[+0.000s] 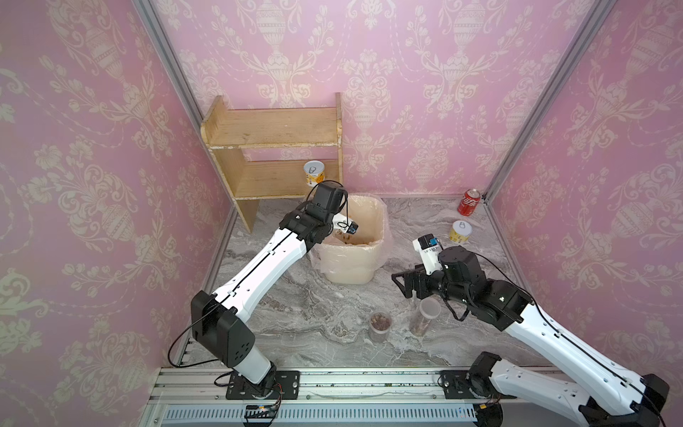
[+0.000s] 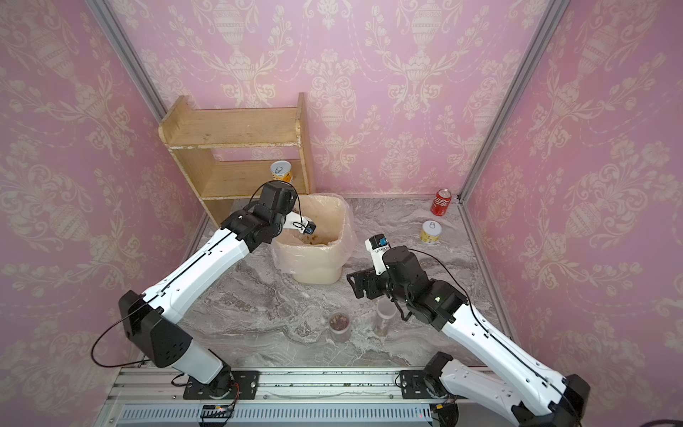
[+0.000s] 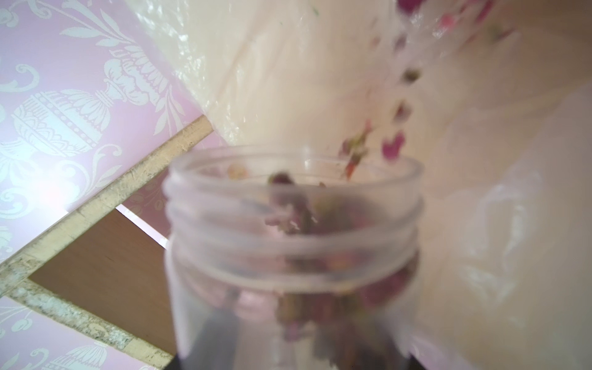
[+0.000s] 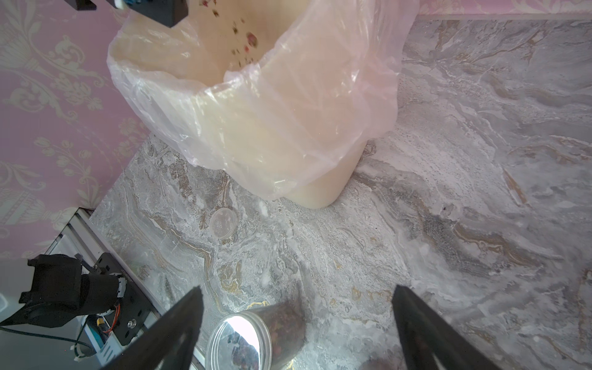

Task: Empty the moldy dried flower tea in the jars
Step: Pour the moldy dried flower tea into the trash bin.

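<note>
My left gripper (image 1: 343,227) reaches over the rim of the lined bin (image 1: 382,222) and is shut on a clear open jar (image 3: 293,205), tipped mouth-down. In the left wrist view, moldy dried flower tea (image 3: 395,147) is falling out of that jar, and some tea lies in the bin (image 1: 356,241). A short lidded jar (image 1: 380,325) (image 4: 256,336) and a taller jar (image 1: 425,316), both with tea inside, stand on the marble table. My right gripper (image 1: 398,284) (image 4: 298,320) hovers open above them, holding nothing. A loose clear lid (image 4: 224,222) lies flat on the table.
A wooden shelf (image 1: 273,148) stands behind the bin with a yellow-white tin (image 1: 314,173) on its lower board. Another tin (image 1: 461,232) and a red cola can (image 1: 469,202) stand at the back right. Pink walls close three sides.
</note>
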You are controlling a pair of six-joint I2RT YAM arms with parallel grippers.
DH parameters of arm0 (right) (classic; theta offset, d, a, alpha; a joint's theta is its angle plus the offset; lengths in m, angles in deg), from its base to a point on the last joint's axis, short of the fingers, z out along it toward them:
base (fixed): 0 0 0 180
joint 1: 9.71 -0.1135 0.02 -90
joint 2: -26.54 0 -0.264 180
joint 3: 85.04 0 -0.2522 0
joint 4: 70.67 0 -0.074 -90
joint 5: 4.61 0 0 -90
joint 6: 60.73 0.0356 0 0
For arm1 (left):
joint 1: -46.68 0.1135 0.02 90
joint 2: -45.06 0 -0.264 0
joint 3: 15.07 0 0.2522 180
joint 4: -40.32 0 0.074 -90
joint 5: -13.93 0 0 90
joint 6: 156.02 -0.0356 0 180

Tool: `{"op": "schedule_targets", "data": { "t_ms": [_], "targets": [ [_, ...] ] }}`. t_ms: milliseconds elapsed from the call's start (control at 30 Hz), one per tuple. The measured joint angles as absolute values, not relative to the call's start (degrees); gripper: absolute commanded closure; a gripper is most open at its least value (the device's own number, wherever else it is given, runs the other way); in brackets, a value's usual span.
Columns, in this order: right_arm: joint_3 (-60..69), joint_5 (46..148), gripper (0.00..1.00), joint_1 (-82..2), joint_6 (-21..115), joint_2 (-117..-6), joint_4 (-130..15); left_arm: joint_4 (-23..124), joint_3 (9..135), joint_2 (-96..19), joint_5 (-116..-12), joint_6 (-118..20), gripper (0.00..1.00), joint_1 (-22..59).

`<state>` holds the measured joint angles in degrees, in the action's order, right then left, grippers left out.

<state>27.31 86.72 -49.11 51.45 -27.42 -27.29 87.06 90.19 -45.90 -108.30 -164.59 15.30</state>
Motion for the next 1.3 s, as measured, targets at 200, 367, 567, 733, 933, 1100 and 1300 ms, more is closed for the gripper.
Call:
{"op": "schedule_targets", "data": {
  "t_ms": [200, 367, 567, 733, 933, 1100, 1300],
  "targets": [
    [27.3, 88.7, 0.06, -47.9, 53.2, -27.4, -28.0, 84.7, 89.0, -45.5, -107.9, -166.1, 1.00, 15.3],
    [27.0, 90.6, 0.06, -47.1, 54.5, -27.7, -28.3, 83.6, 88.8, -45.3, -107.9, -166.7, 1.00, 15.3],
    [23.7, 93.1, 0.08, -46.4, 57.0, -28.5, -28.5, 83.8, 88.9, -45.2, -106.2, -165.1, 1.00, 15.3],
    [18.0, 94.9, 0.10, -46.1, 60.7, -30.2, -29.4, 86.6, 90.3, -45.0, -101.2, -159.0, 1.00, 15.7],
    [7.9, 97.5, 0.15, -45.8, 66.5, -36.1, -30.8, 88.5, 91.5, -42.5, -92.4, -149.5, 1.00, 18.3],
    [-1.3, 100.0, 0.20, -44.2, 73.1, -44.4, -32.3, 88.7, 91.5, -40.0, -84.6, -142.6, 1.00, 20.8],
    [-11.1, 104.6, 0.27, -41.8, 81.8, -55.6, -34.1, 86.2, 88.6, -37.1, -75.8, -136.2, 1.00, 23.5]
  ]
}}
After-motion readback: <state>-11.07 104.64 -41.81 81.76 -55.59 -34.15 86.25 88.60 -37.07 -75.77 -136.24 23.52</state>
